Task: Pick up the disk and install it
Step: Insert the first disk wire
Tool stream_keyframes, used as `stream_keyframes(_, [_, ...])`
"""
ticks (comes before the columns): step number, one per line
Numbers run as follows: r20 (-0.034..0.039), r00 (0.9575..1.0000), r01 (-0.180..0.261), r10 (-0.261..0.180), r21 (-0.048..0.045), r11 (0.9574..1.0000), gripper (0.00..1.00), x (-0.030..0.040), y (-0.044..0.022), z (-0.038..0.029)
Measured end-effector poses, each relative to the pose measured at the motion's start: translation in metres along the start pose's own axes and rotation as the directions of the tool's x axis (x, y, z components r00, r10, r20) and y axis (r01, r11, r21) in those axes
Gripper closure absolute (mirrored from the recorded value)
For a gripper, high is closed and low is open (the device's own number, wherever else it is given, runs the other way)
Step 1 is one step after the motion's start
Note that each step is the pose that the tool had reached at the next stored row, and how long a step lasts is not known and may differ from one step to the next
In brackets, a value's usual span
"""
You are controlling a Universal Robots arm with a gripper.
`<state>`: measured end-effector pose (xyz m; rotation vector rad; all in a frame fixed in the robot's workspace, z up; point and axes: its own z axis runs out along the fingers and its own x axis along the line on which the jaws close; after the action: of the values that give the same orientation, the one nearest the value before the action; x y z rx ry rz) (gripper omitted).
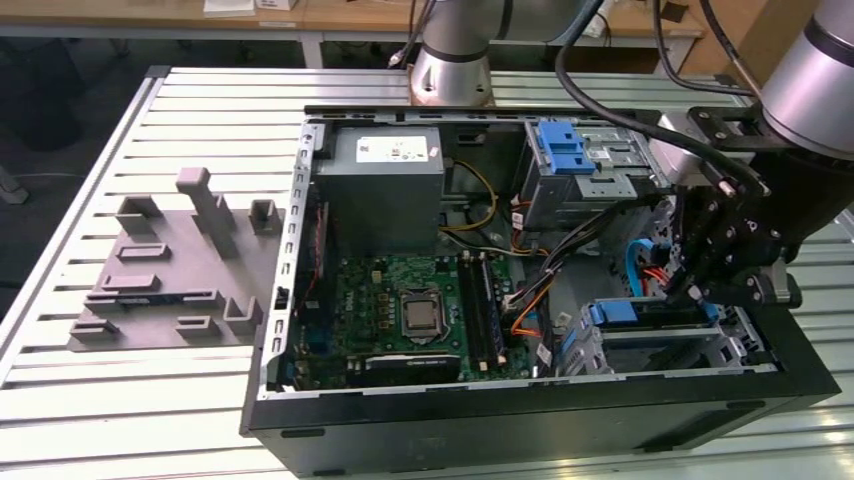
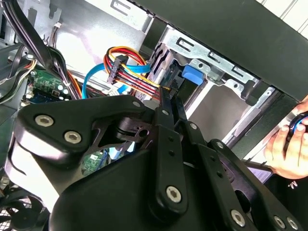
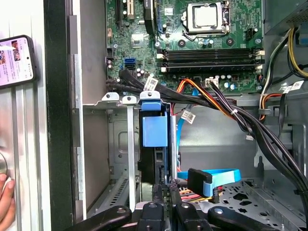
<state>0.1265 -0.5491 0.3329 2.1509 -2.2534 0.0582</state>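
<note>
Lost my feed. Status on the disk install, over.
Tool at the drive bay, by the disk. Disk in the bay, blue carrier showing. Cables alongside; a hand outside the case.

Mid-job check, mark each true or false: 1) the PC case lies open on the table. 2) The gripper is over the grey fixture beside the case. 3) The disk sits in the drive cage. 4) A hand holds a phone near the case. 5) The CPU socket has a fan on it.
1) True: the case lies open on the table.
2) False: the gripper is inside the case, by the drive cage.
3) True: the disk stands in it.
4) True: hand.
5) False: the CPU socket is bare.
</note>
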Motion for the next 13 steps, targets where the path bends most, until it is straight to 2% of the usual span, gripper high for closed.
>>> stream_keyframes(13, [0.0014,1.0,0.0,0.0,-0.002,1.0,0.84,-0.0002,-0.0001,0.0034])
